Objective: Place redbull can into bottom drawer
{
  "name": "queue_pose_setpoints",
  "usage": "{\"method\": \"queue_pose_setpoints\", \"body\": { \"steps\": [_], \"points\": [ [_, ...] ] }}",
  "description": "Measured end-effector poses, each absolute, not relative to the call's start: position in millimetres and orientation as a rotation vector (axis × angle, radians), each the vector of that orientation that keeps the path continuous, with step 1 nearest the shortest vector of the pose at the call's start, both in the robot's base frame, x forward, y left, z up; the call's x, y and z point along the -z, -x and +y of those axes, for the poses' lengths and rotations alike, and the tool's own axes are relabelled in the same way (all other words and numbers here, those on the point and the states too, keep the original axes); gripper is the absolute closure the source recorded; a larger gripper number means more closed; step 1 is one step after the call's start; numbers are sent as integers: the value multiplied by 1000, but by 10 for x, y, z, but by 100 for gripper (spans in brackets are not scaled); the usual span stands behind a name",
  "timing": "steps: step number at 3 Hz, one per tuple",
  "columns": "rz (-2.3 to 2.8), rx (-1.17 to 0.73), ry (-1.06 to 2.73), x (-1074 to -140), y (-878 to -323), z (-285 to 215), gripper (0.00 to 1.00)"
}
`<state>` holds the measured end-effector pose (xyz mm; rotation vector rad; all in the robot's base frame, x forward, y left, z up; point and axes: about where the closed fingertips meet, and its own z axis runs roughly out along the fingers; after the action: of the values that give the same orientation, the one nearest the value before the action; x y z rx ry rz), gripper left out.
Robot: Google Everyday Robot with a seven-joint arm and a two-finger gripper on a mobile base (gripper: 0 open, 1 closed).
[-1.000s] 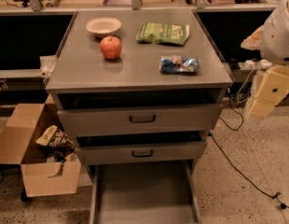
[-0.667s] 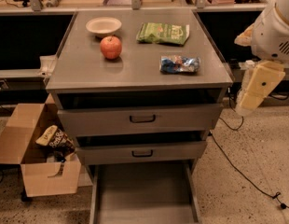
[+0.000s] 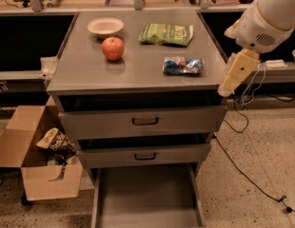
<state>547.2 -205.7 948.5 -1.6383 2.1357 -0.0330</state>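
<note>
The redbull can [image 3: 183, 65], blue and silver, lies on its side on the grey cabinet top [image 3: 90, 75], near the right front corner. The bottom drawer [image 3: 145, 194] is pulled out at floor level, a flat grey tray with low side walls, and nothing shows in it. My gripper [image 3: 229, 85] is a cream-coloured piece hanging down from the white arm [image 3: 271, 13], just off the cabinet's right edge. It is right of the can and apart from it, with nothing seen in it.
A white bowl [image 3: 105, 26], a red apple [image 3: 113, 48] and a green snack bag [image 3: 165, 33] lie on the top behind the can. Two drawers with black handles [image 3: 145, 121] are slightly open above the bottom drawer. A cardboard box [image 3: 38, 160] stands left; cables [image 3: 252, 175] run right.
The arm has swung left, bringing the gripper closer to the cabinet's right edge and the can. The can and drawers have not moved.
</note>
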Motion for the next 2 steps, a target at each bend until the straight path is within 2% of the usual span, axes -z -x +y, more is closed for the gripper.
{"method": "queue_pose_setpoints", "body": {
  "steps": [1, 2],
  "points": [
    [2130, -94, 1573, -9339, -5753, -1870, 0],
    [2130, -94, 1573, -9339, -5753, -1870, 0]
  ]
}}
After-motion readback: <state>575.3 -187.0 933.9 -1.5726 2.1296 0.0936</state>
